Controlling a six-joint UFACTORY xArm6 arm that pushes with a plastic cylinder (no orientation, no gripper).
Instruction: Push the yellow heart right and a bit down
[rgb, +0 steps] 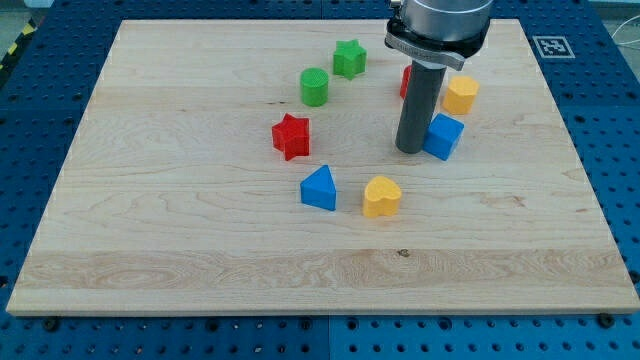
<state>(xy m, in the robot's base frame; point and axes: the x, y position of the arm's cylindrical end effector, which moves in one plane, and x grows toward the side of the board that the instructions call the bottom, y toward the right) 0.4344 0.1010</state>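
The yellow heart (381, 196) lies on the wooden board (200, 250) a little right of centre. My tip (409, 150) stands above and slightly right of it, apart from it, touching or nearly touching the left side of a blue cube (444, 136). A blue triangle (319, 188) sits just left of the yellow heart.
A yellow hexagon-like block (461, 94) sits right of the rod. A red block (405, 82) is partly hidden behind the rod. A red star (291, 136), a green cylinder (314, 87) and a green star (349, 58) lie to the upper left.
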